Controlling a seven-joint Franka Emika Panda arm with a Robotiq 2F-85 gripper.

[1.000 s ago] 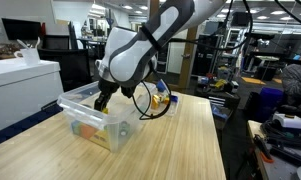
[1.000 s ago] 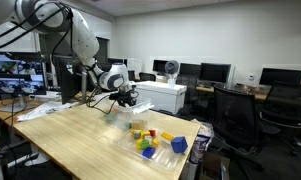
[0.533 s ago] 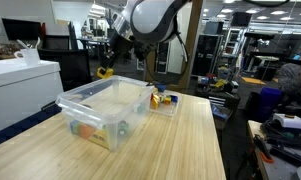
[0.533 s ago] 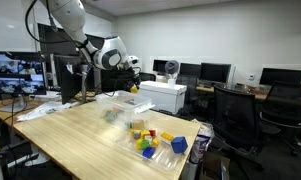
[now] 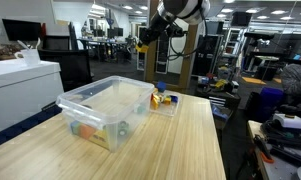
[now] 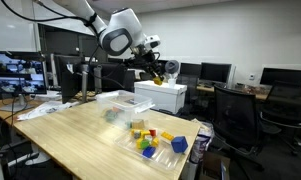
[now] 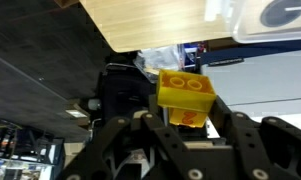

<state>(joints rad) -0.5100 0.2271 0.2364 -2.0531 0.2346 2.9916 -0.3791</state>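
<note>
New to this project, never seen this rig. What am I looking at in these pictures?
It is one robot arm with a two-finger gripper, steered remotely by a person. Two pictures come from cameras standing in the room, looking at the wooden table from different spots; the third is from a camera on the wrist. On the table stand a clear plastic bin with a few blocks inside and, beside it, a cluster of coloured blocks. The gripper hangs high in the air, shut on a yellow block.
</note>
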